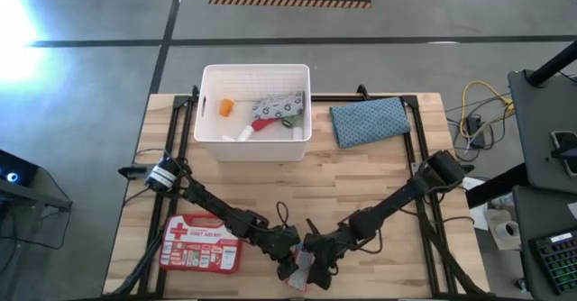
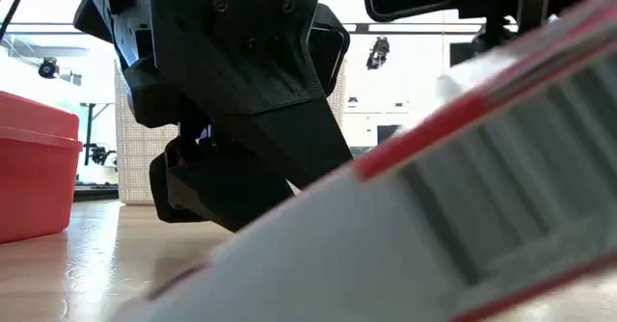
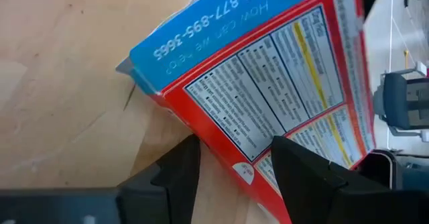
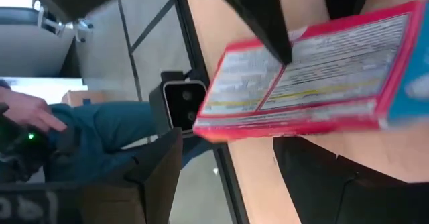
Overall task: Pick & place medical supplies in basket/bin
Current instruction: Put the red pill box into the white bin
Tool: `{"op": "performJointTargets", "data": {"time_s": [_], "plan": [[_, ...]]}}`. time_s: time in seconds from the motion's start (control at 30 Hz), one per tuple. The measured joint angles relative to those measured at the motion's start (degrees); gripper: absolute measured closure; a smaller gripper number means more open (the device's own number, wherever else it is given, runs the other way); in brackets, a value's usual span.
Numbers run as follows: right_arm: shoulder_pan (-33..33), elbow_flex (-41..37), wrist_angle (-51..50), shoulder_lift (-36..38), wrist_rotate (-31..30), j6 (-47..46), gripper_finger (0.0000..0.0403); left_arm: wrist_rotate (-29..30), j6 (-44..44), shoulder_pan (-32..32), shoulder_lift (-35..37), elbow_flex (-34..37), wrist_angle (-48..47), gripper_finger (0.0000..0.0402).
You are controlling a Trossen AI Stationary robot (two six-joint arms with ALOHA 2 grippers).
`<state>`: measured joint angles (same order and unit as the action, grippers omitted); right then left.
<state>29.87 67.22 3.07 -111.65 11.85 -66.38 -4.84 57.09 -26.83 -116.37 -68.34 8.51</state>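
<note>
The small red-white box [image 1: 303, 270], with a blue end panel and printed text [image 3: 268, 70], sits at the table's near edge between both grippers. It fills the low view, tilted [image 2: 434, 197]. My left gripper [image 3: 234, 150] is shut on it. My right gripper [image 4: 234, 163] is open, its fingers just short of the box [image 4: 315, 76] on its right side. The red first-aid case [image 1: 200, 243] lies flat to the left. The white bin [image 1: 206, 112] at the far side holds a few supplies. My left gripper has the small red-white box by a long edge near one corner [image 3: 244, 163]. One finger [image 4: 271, 23] lies on the printed face; the other finger's contact is hidden behind the box. The fingers come slanting from the table's left. The box is tilted, one end raised.
A blue-grey cloth pouch [image 1: 368, 121] lies right of the bin. The two arms meet close together at the near edge. A person's hand and sleeve [image 4: 47, 120] show beyond the table. Bare wood lies between the bin and the grippers.
</note>
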Motion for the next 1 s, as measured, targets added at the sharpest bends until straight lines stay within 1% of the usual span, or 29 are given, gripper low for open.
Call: {"op": "performJointTargets", "data": {"time_s": [0.2, 0.4, 0.47, 0.63, 0.9, 1.0], "plan": [[0.0, -0.05, -1.18, 0.59, -3.24, 0.24, 0.0174, -0.34, 0.26, -0.02, 0.06, 0.07, -0.13, 0.0238], [-0.2, -0.09, -0.69, 0.71, -9.13, 1.24, 0.0174, -0.68, 0.38, -0.2, 0.17, 0.09, 0.12, 0.0238], [-0.4, -0.09, -0.69, 0.77, -10.19, 1.75, 0.0174, -0.58, 0.39, -0.11, 0.17, 0.09, 0.05, 0.0238], [-0.16, -0.09, -0.87, 0.81, -9.58, 1.88, 0.0174, -0.67, 0.39, -0.13, 0.19, 0.08, 0.05, 0.0238], [-0.21, -0.11, -6.03, 1.0, -9.26, 0.58, 0.0175, -0.81, 0.41, -0.13, 0.23, 0.09, -0.04, 0.0238], [-0.2, -0.11, -6.09, 1.0, -9.17, 0.52, 0.0175, -0.85, 0.41, -0.06, 0.25, 0.08, -0.05, 0.0238]]}}
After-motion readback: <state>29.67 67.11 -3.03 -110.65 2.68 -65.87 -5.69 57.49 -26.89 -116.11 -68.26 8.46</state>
